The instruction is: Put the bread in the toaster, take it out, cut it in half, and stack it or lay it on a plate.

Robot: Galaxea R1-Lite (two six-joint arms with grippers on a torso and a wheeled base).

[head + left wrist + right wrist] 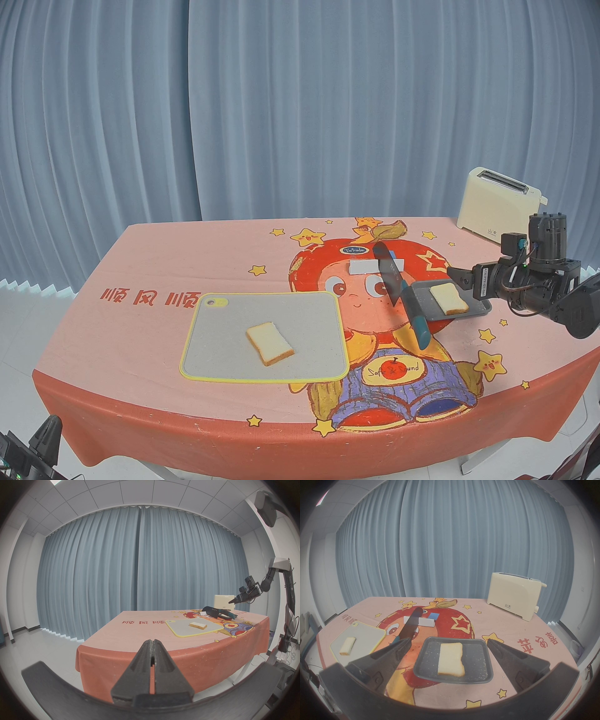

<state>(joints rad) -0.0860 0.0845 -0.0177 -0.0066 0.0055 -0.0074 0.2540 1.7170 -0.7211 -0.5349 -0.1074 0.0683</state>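
Note:
One half slice of bread (pixel 270 343) lies on the grey, yellow-rimmed cutting board (pixel 219 337). The other half (pixel 449 298) lies on the dark plate (pixel 431 289) at the right. A knife (pixel 400 287) with a teal handle rests along the plate's left rim. The cream toaster (pixel 498 204) stands at the back right, slots empty. My right gripper (pixel 459 278) hovers open at the plate's right side, and from its wrist the fingers (pixel 393 655) spread to either side of the plate (pixel 482 670) and bread (pixel 451 659). My left gripper (pixel 153 650) is shut on nothing, low and off the table's left front.
A small white card (pixel 375 267) lies behind the knife. The printed pink tablecloth (pixel 156 262) is bare at the left and back. From the left wrist the board (pixel 184 629) and the knife (pixel 218 612) appear far off.

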